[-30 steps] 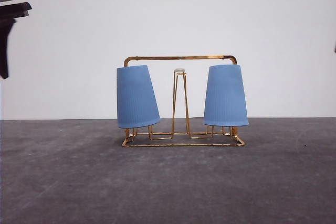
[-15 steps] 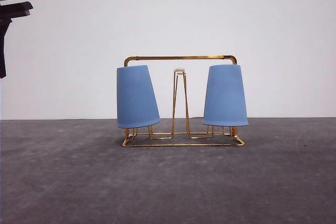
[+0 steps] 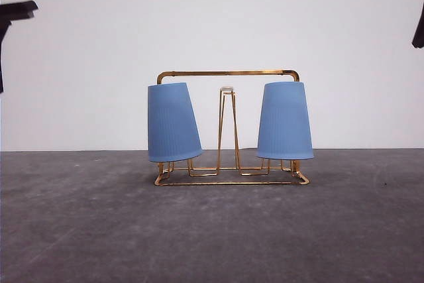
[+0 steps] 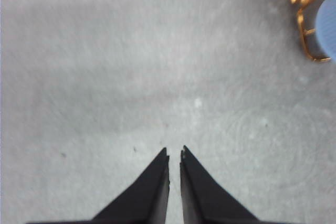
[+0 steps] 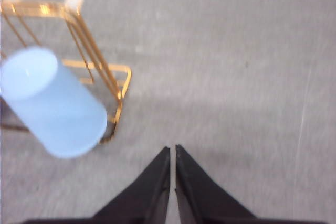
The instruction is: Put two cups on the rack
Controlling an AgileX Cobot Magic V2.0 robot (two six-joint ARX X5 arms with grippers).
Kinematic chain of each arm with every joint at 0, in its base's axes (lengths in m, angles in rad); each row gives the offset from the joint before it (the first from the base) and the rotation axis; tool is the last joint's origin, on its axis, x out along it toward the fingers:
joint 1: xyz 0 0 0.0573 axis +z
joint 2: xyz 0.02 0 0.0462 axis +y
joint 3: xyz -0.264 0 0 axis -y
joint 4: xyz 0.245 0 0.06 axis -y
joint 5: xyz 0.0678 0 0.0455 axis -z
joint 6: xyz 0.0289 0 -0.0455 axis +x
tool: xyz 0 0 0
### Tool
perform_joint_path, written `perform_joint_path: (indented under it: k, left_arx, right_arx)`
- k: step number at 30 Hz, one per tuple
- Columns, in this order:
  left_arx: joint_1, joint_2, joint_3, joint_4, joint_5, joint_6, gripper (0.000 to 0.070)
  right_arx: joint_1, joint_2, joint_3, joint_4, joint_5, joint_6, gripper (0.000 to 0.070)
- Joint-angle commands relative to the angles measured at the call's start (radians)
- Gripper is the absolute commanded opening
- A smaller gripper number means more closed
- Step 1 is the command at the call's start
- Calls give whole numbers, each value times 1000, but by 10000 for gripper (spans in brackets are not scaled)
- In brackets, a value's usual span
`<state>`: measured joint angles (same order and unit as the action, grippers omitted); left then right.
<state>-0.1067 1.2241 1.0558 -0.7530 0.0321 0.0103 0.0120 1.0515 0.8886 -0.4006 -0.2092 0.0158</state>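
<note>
Front view: I see both arms cut off at the upper corners, right gripper's fingertips just in frame. Rack (image 3: 228, 127) stands mid-table (image 3: 212, 230); left cup (image 3: 172, 122) and right cup (image 3: 285, 120) sit upside down on its outer prongs, hiding them, left one leaning slightly. The centre prong stands bare.

Left wrist view: left gripper (image 4: 174, 153) over bare table, jaws nearly touching, nothing between. I make out a corner of the rack and a blurred sliver of cup at the frame edge.

Right wrist view: right gripper (image 5: 172, 149) likewise closed and empty; the nearby cup is blurred, rack partly cropped.
</note>
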Motion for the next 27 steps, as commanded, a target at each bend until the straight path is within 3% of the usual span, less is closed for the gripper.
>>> perform_joint_path:
  k: [1, 6, 13, 21, 27]
  left_arx:
    - [5, -35, -20, 35, -1, 15, 16]
    - [25, -203, -190, 219, 0, -3, 16]
    - [75, -545, -553, 427, -1, -75, 16]
    - [102, -975, -912, 486, -8, -146, 16]
    - [104, -1183, -1020, 516, -12, -156, 16]
  right_arx:
    - [-1, 6, 13, 28, 0, 10, 12]
    - [-1, 6, 13, 91, 0, 10, 12]
    - [-1, 6, 13, 173, 0, 10, 12]
    - [-1, 6, 13, 254, 0, 10, 12]
    - [-1, 6, 13, 297, 0, 10, 12]
